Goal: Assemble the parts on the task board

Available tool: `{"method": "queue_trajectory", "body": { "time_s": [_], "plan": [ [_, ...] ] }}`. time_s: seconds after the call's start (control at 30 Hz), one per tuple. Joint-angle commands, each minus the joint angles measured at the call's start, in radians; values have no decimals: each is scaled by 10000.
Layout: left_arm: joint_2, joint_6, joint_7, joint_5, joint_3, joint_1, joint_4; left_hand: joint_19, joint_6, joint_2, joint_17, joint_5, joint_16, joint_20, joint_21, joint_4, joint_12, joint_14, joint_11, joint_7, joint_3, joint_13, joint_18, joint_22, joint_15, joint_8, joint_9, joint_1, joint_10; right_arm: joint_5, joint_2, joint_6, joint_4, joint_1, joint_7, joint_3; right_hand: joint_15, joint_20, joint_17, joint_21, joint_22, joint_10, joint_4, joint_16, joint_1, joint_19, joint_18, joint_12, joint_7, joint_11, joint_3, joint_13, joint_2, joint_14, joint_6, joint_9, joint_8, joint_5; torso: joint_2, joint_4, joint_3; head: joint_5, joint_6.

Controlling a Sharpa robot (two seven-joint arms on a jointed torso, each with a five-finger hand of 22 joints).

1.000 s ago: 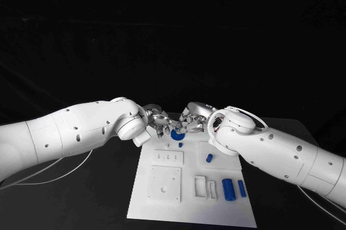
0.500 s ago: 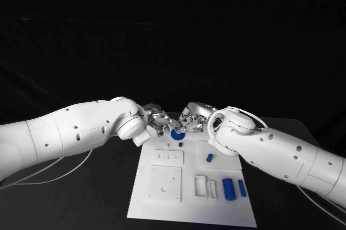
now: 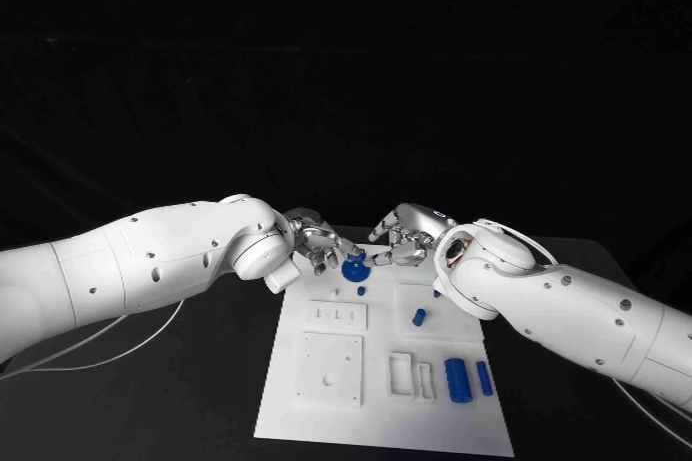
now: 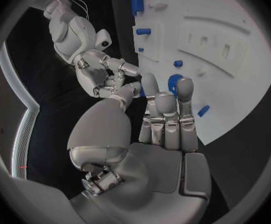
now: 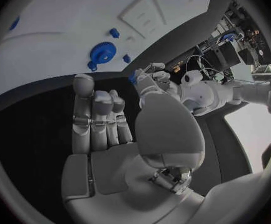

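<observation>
As the right wrist view shows, left hand (image 5: 149,80) fingers pinch a blue part (image 5: 133,76) (right hand (image 5: 110,129) spread, empty).

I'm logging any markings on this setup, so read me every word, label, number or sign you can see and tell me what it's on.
None can be read.
Task board: plain white, with no print showing.
Blue parts, such as the gear: no markings visible.
Left robot hand and right robot hand: no legible text.
</observation>
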Motion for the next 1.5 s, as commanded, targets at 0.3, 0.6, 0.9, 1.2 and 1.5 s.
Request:
{"method": "queue_trajectory", "body": {
  "time_s": [0.3, 0.6, 0.9, 1.2, 1.5],
  "plan": [
    [-147, -84, -88, -330, -2, 8, -18, 109, 706, 139, 136, 34, -39, -12, -171, -900, -71, 59, -54, -604, 863, 29, -172, 170, -39, -21, 2138, -7, 347, 577, -1089, -508, 711, -228, 478, 77, -20, 71, -134, -439, -74, -160, -32, -235, 164, 367, 90, -113, -8, 4, 42, -347, 41, -90, -1, -12, 2, 86, 7, -16, 12, 94, -25],
    [-491, -356, -106, -1139, -73, 1, 534, 116, 807, 79, 387, 125, 112, 10, -219, -934, 133, 137, -70, -625, 913, 100, -188, 350, -18, -25, 2098, -24, 401, 1796, -1629, -1348, 428, -283, 824, 363, -58, 38, -157, -469, -81, -113, -65, -274, 156, 402, 83, -107, -39, -39, 310, -451, 159, -22, 155, -12, -1, 602, -10, 6, -8, 111, -85],
    [-995, -826, -283, -1754, -330, -1, 1389, 231, 1033, -27, 1101, 263, 324, 5, -266, -925, 474, 389, -105, -696, 916, 198, -160, 518, -41, -23, 2135, -69, 443, 2565, -1821, -1842, -40, -246, 1069, 469, -74, 20, -223, -593, -152, -147, -263, -388, 134, 396, 74, -170, -49, -60, 408, -569, 236, -16, 224, -17, -2, 1095, -45, 33, 0, 136, -235],
    [-1228, -1531, -741, -2770, -530, -82, 2114, 485, 1231, -89, 1853, 298, 433, 44, -713, -795, 804, 592, -110, -763, 941, 297, -152, 974, -30, -16, 2447, -130, 464, 2798, -1658, -1973, -385, -105, 1186, 559, -80, 14, -247, -643, -183, -162, -325, -433, 106, 391, 73, -186, -50, -64, 429, -607, 259, -19, 236, -17, -5, 1214, -47, 40, -7, 114, -428],
    [-1190, -1785, -1006, -3247, -612, -368, 2432, 648, 1332, -133, 2232, 343, 490, 64, -1057, -730, 994, 700, -129, -806, 975, 268, -147, 1455, -25, -10, 2643, -147, 473, 2903, -1483, -1990, -634, -33, 1210, 591, -83, 10, -268, -708, -238, -188, -432, -489, 42, 385, 70, -197, -51, -68, 474, -664, 287, -19, 240, -18, -5, 1335, -22, 42, -4, 127, -618]
  ]
}}
